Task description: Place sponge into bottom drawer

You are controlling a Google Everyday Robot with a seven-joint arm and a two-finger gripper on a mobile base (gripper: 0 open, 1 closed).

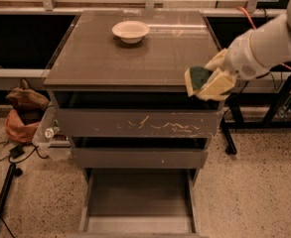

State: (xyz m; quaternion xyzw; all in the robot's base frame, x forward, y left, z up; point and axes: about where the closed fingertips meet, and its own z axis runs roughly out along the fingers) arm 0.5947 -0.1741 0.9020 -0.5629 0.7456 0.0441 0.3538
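My gripper [210, 83] is shut on the sponge [198, 78], which shows a dark green face over pale yellow foam. It hangs in the air at the front right corner of the grey-brown cabinet [135, 58], just past the top's front edge and above the scratched-front top drawer [140, 124]. The white arm reaches in from the right. The bottom drawer [137, 202] is pulled out at floor level, an open shallow grey tray with nothing in it. It lies well below and to the left of the sponge.
A white bowl [130, 31] stands at the back middle of the cabinet top. A brown and orange bag [23, 110], a clear plastic bag [48, 135] and cables lie on the floor to the left. Black table legs [229, 133] stand to the right.
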